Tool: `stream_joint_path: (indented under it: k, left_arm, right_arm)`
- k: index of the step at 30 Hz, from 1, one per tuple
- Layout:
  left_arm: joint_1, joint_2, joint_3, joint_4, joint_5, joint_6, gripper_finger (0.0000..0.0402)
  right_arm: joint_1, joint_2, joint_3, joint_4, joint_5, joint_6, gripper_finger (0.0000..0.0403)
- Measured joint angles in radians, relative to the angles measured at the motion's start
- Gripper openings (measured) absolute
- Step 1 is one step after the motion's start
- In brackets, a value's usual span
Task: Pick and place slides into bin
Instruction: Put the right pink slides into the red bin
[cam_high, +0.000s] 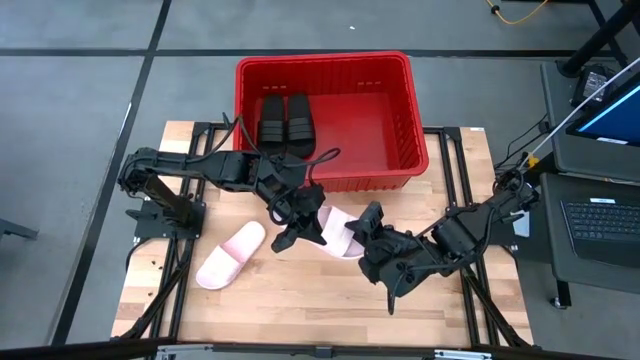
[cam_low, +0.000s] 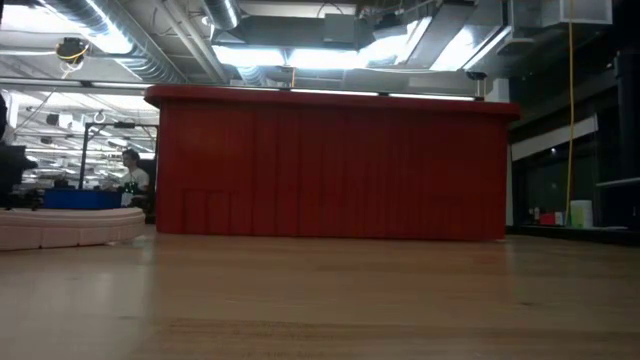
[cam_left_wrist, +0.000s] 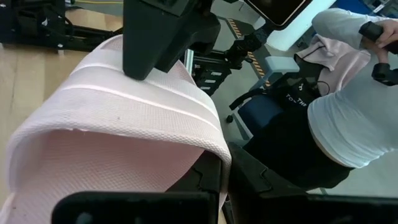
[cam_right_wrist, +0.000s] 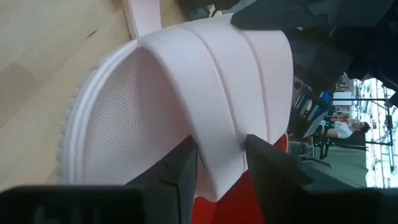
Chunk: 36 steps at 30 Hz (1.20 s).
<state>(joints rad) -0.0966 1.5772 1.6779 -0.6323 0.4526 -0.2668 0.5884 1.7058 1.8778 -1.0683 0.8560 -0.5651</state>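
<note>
Two black slides (cam_high: 285, 122) are already laid side by side in the red bin (cam_high: 400, 70), at its left end. One pink slide (cam_high: 230, 256) is left flat on the worktop (cam_high: 300, 310), well apart from the bin. The second pink slide (cam_high: 338, 232) is held between both arms just in front of the bin. Its strap (cam_left_wrist: 118, 118) is pinched by the left pincer (cam_high: 297, 225), which is pressed together. The right pincer (cam_high: 362, 232) is spread around the same strap (cam_right_wrist: 217, 93), not clamped.

Risk, as judged: with only one grip, the soft strap may be let slip or the slide may be swung, and the bin rim clipped on lifting over.
</note>
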Motion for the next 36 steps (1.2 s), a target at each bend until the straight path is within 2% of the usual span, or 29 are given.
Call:
stream_joint_path:
  k: [7,13,25,36]
  left_arm:
    - [0.000,0.000,0.000,0.000,0.000,0.000,0.0008]
    - [0.000,0.000,0.000,0.000,-0.005,0.000,0.0008]
    - [0.015,0.000,0.000,0.000,-0.032,0.000,0.0033]
    - [0.085,0.000,0.000,0.018,-0.081,0.001,0.0085]
  right_arm:
    - [0.000,0.000,0.000,0.000,-0.004,0.000,0.0102]
    - [0.000,0.000,0.000,0.000,-0.003,-0.014,0.0015]
    - [0.001,-0.001,0.000,-0.043,0.034,-0.007,0.0006]
    - [0.034,-0.074,0.000,-0.159,0.068,0.153,0.0006]
